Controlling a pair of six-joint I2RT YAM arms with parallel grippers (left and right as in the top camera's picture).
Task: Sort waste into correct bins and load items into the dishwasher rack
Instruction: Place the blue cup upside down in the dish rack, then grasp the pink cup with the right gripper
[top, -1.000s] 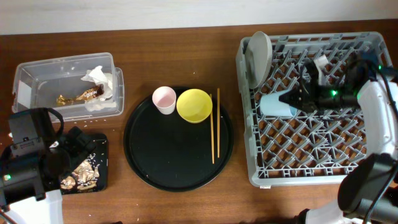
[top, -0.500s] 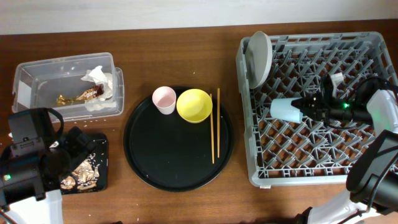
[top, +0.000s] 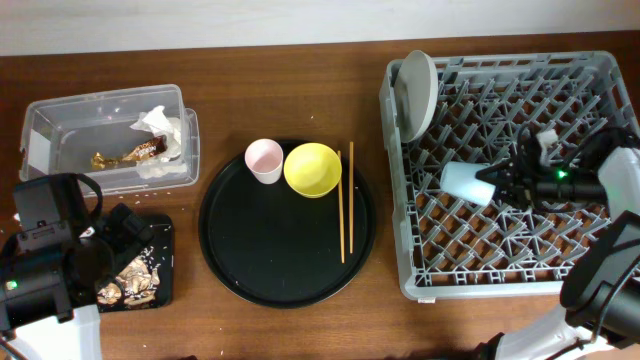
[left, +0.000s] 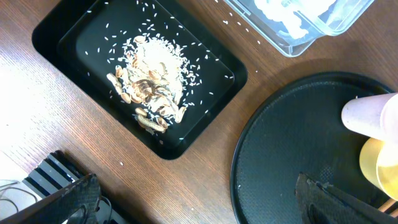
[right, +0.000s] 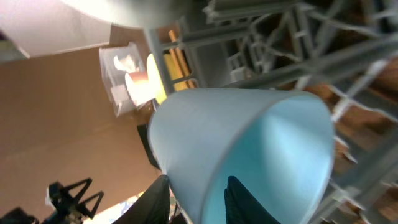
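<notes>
On the brown wooden table (top: 300, 90) the right gripper (top: 497, 182) has opened to let go of the light-blue cup (top: 464, 183), tipped sideways over the grey rack (top: 480, 262), while the left gripper (left: 196, 185) hangs spread wide by the black scrap tray (left: 81, 32).

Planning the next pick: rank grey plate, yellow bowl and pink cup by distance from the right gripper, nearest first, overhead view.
1. grey plate, upright in the rack's corner.
2. yellow bowl, on round tray.
3. pink cup, left of the bowl.
</notes>
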